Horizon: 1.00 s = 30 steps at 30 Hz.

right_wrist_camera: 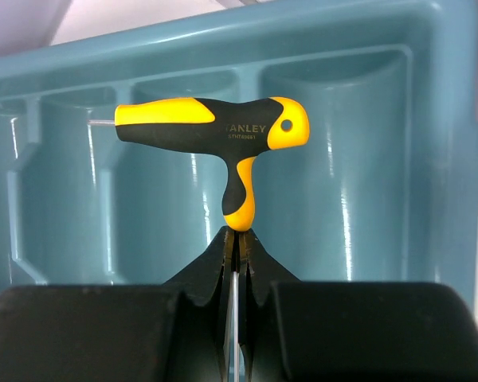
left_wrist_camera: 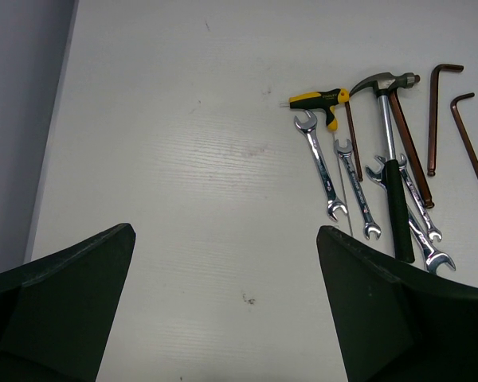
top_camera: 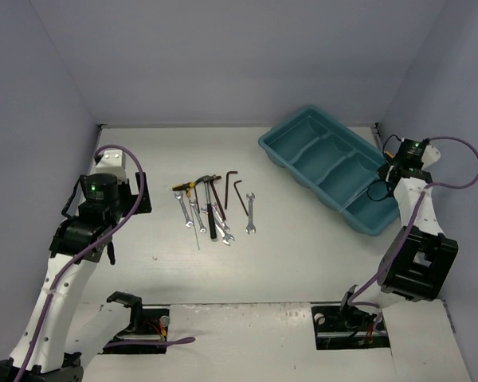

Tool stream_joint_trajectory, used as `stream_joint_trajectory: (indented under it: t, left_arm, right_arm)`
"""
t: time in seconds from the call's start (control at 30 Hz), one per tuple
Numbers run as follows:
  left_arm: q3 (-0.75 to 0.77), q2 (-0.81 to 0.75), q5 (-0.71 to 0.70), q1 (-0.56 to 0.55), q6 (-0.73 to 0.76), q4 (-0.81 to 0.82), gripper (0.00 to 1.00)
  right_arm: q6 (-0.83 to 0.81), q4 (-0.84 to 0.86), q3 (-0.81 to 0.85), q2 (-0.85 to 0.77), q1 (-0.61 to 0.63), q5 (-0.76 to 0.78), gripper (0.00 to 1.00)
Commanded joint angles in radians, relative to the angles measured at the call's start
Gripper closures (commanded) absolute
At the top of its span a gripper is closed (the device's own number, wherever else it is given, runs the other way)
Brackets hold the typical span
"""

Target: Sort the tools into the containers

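My right gripper [right_wrist_camera: 237,235] is shut on the thin steel shaft of a yellow-and-black T-handle tool [right_wrist_camera: 215,127] and holds it over the teal tray [right_wrist_camera: 438,159], above its compartments. In the top view the right gripper [top_camera: 394,171] sits at the tray's near right end [top_camera: 303,127]. The other tools [top_camera: 211,208] lie in a cluster at the table's middle: silver wrenches [left_wrist_camera: 319,163], a hammer [left_wrist_camera: 394,183], dark hex keys [left_wrist_camera: 434,119] and a second yellow-and-black T-handle [left_wrist_camera: 319,102]. My left gripper [left_wrist_camera: 223,302] is open and empty, above bare table left of the tools.
Grey walls close in the table on the left, back and right. The tray lies at an angle at the back right [top_camera: 366,227]. Cables loop off both arms. A small dark scuff [left_wrist_camera: 247,299] marks the table between my left fingers.
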Motion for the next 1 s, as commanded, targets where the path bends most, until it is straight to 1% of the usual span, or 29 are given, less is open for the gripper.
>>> stream_joint_trajectory:
  t: [0.0, 0.2, 0.4, 0.67, 0.77, 0.97]
  left_arm:
    - [0.059, 0.005, 0.021, -0.013, -0.006, 0.034, 0.05]
    - [0.06, -0.015, 0.027, -0.026, -0.001, 0.036, 0.05]
    - [0.046, -0.04, 0.033, -0.046, 0.002, 0.034, 0.05]
    - [0.029, -0.071, 0.041, -0.055, -0.001, 0.026, 0.05]
    - [0.024, -0.078, 0.046, -0.055, -0.003, 0.023, 0.05]
    - [0.019, -0.091, 0.047, -0.057, -0.003, 0.011, 0.05]
  right_arm:
    - [-0.036, 0.03, -0.006, 0.036, -0.051, -0.155, 1.0]
    - [-0.11, 0.03, -0.029, 0.09, -0.089, -0.203, 1.0]
    - [-0.111, 0.036, -0.047, 0.122, -0.099, -0.147, 1.0]
    - [-0.117, 0.042, -0.058, 0.175, -0.1, -0.144, 1.0]
    - [-0.111, 0.056, -0.076, 0.182, -0.106, -0.163, 1.0]
    - [-0.111, 0.144, -0.106, 0.182, -0.121, -0.283, 1.0]
